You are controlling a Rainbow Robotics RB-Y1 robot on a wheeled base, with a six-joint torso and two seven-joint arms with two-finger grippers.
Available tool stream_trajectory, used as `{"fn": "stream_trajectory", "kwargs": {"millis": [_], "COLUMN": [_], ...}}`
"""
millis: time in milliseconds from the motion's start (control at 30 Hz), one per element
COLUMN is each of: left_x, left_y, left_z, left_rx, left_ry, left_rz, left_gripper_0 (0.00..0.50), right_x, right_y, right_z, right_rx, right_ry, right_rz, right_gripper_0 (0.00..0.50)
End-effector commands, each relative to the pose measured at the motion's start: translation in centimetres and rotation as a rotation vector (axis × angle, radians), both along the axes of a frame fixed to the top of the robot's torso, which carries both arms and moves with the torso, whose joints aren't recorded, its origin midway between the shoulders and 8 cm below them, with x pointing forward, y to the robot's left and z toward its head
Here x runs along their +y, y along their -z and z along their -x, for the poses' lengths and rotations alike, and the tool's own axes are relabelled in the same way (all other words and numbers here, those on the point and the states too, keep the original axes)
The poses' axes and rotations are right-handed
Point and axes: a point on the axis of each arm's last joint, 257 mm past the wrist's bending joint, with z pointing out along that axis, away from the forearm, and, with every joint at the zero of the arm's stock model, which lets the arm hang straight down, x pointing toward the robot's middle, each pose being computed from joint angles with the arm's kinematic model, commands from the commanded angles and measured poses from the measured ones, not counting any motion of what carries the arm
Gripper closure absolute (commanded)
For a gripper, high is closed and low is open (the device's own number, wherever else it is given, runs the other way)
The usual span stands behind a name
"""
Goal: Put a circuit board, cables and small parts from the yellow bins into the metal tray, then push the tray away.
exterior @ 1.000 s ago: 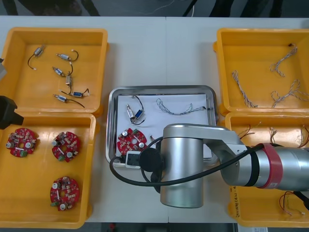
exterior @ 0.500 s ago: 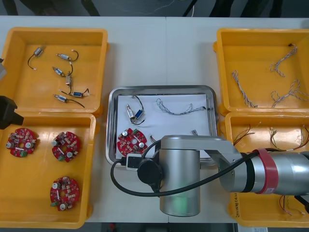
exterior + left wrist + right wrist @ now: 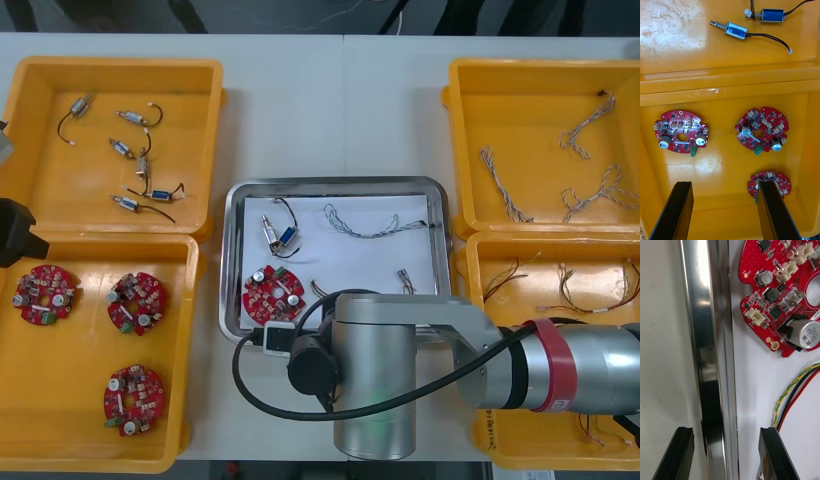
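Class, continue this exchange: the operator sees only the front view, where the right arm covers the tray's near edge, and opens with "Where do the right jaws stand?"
Observer: Open, astride the rim of the metal tray: one outside over the table, one inside over its white floor.
Operator: What lies by the inner one?
Observer: A red and yellow cable, just beyond it; the circuit board lies farther on.
Operator: And the left jaws?
Observer: Open, above the yellow bin holding three spare boards.
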Motion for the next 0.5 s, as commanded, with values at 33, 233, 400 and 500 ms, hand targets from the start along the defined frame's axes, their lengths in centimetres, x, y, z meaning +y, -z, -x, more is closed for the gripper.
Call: {"fn": "stream_trajectory", "kwargs": {"millis": [33,233,400,500], "left_x": [2.08,2.08,2.08,2.08], "left_y": [-1.11,-1.11,-1.11,-1.11], "left_z": [0.26,0.26,0.26,0.26], "left_rx": [-0.012,-0.012,-0.012,-0.012], "left_ry": [-0.009,-0.009,-0.009,-0.009], "left_rz": [-0.059,-0.059,-0.059,-0.059], "left_gripper_0": [0.000,0.000,0.000,0.000], "right_x": [0.33,0.39,0.51,0.51], "right_y": [0.80,0.86,0.83,0.80], "right_z": [1.06,1.00,1.00,0.97], "right_rx": [0.006,-0.004,-0.005,-0.006], "right_ry": [-0.023,-0.020,-0.019,-0.016], "right_rz": [-0.005,-0.011,-0.015,-0.018], "right_gripper_0": [0.000,0.000,0.000,0.000]}}
